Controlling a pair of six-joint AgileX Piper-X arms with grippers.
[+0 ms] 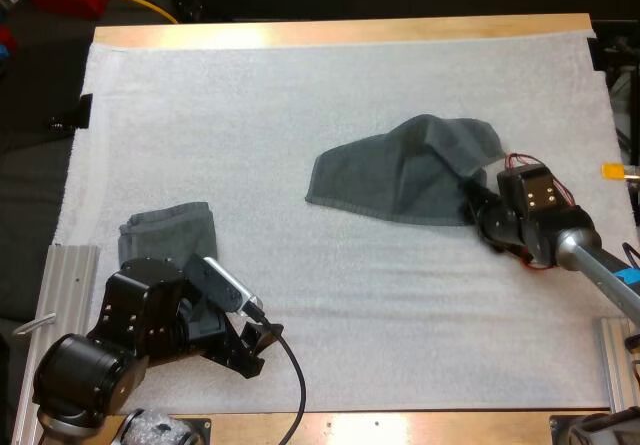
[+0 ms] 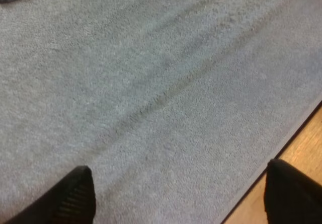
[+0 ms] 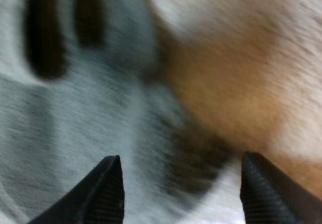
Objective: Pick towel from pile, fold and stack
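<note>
Folded towel point(image 1: 170, 227) partly hidden behind left arm point(image 1: 140, 317)

Grey-green towel point(image 1: 410, 170) (white mat point(image 1: 300, 95))

Lower left of the frame, the left arm point(image 1: 110, 340) is black with silver parts: chunky blocks over 1 round joint drum. At right, the right arm point(image 1: 530, 215) runs black housing into silver tube, blue band. Both carry 2 ribbed black fingers point(image 2: 75, 199).

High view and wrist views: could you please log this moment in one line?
left gripper open over bare mat | right gripper open at edge of crumpled towel | folded towel near left gripper
</note>
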